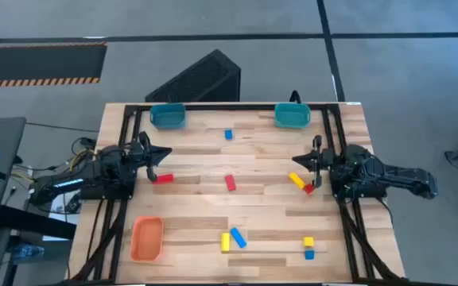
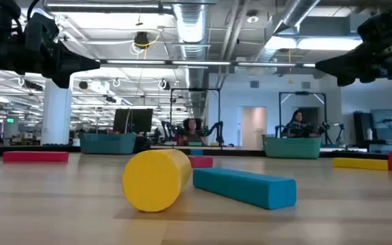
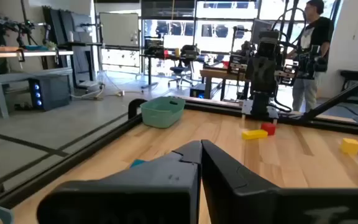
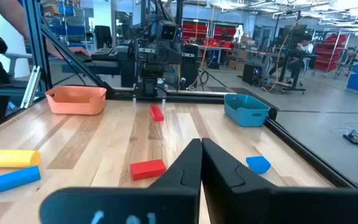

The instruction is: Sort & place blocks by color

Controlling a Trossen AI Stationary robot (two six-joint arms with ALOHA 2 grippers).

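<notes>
Opening step, by the look of it: nothing sorted yet, all three trays bare of blocks, both arms parked at opposite table edges. Left gripper [image 1: 165,152] with fingers pressed together, pinching nothing; right gripper [image 1: 299,162] likewise pressed together and empty.

Just beside the left gripper's tips, a red bar [image 1: 163,179]; just beside the right gripper's tips, a yellow bar [image 1: 296,180] touching a small red cube [image 1: 309,188]. Between the two grippers, well apart from both, a red block [image 1: 230,183] at mid-table. Ahead of the left gripper toward the far rail, a blue cube [image 1: 228,135] between the two teal trays [image 1: 168,117]; toward the near edge, a yellow cylinder [image 1: 225,242] touching a blue bar [image 1: 238,237], and on the right gripper's near side a yellow cube [image 1: 308,241] just beside a blue cube [image 1: 309,254]. Orange tray [image 1: 146,238] on the left gripper's near side.

Next move likely calls for spreading the fingers, dropping onto the nearest block, then carrying to a tray; the yellow-and-red pair probably needs a careful pick to avoid nudging its neighbour.

Open wood through the middle for travel; frame rails close behind each gripper, trays tight to the corners.
</notes>
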